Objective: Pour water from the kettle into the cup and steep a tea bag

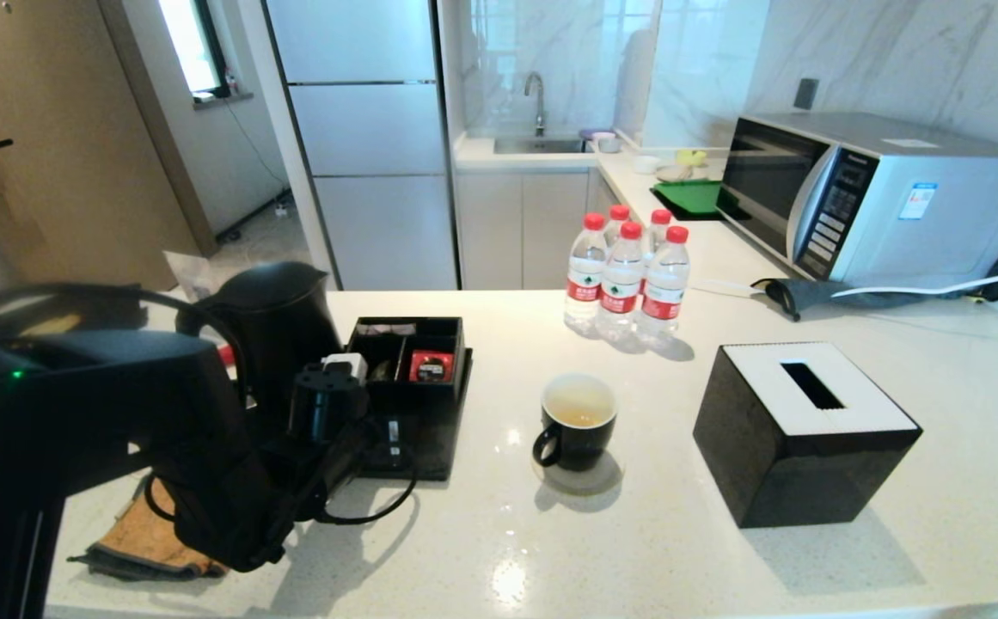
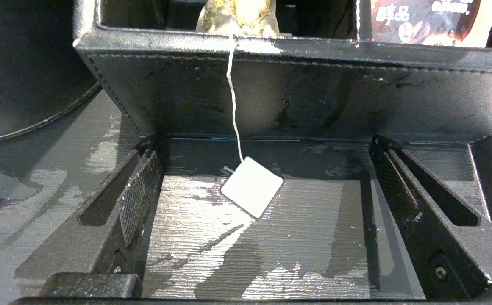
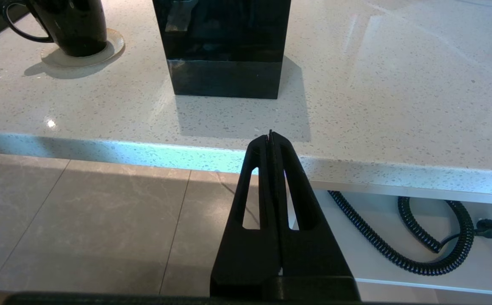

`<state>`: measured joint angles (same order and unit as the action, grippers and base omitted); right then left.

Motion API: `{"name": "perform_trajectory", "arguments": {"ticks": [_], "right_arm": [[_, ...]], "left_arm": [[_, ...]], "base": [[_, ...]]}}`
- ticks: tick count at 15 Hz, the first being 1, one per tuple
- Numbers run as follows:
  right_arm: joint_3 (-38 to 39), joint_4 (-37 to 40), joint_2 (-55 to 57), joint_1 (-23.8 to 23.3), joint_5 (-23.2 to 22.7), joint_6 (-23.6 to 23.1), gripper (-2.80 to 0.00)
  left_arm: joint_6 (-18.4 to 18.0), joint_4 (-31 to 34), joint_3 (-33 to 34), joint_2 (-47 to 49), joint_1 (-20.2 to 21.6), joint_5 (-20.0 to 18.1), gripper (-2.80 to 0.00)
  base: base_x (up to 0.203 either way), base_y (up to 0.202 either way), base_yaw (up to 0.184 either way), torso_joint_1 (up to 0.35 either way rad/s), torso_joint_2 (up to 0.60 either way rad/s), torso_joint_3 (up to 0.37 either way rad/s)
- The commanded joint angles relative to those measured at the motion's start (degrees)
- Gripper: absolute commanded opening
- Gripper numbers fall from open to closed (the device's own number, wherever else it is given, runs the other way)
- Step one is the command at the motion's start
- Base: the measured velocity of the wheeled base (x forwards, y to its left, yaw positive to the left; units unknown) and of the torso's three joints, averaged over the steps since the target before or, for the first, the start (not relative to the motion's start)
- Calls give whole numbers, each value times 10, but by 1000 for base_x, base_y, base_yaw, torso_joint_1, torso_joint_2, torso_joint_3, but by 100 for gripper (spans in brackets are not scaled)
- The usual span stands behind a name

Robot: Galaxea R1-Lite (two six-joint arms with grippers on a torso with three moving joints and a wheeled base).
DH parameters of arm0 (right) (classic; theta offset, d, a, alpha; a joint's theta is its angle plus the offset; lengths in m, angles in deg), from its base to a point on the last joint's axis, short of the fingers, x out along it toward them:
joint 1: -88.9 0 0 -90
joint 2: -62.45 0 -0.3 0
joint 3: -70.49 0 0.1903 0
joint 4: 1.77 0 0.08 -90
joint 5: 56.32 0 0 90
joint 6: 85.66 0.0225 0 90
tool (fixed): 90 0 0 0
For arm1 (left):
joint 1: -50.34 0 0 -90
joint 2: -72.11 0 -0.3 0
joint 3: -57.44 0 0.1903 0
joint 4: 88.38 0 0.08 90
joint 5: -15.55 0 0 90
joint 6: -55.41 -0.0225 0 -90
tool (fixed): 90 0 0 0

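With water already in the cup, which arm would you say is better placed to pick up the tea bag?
Left. The left gripper is open at the black tray, its fingers either side of the paper tag hanging from the tea bag. The right gripper is shut, up above the counter edge.

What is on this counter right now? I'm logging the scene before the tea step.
kettle: one, black, on the tray at left.
tray: one, black, holds a compartment box.
tea bag: one, grey-green, in the box, tag hanging out.
red sachet: one, in the box.
cup: one, black, white inside, centre, on a coaster.
bottles: five, red caps, behind the cup.
tissue box: one, black, right.
microwave: one, silver, far right.
left end effector: open, around the tag.
right end effector: shut, above the counter edge.
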<state>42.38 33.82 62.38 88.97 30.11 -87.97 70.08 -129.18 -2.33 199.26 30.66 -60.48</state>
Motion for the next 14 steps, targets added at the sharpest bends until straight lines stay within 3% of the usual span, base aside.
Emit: {"name": "perform_trajectory", "arguments": {"ticks": [1,9,12,14], "right_arm": [[0,1,1,0,0,-1,-280],[0,1,1,0,0,-1,-280],[0,1,1,0,0,-1,-280],[0,1,1,0,0,-1,-280]], "left_arm": [[1,-3,-2,6,1,1,0],[-1,-13,-4,17,11,-1,0],[-4,-24,-1,20,20,-31,0],[-5,-25,-4,19,21,-31,0]], "base": [[0,0,0,0,0,0],[0,0,0,0,0,0],[0,0,0,0,0,0],[0,0,0,0,0,0]]}}
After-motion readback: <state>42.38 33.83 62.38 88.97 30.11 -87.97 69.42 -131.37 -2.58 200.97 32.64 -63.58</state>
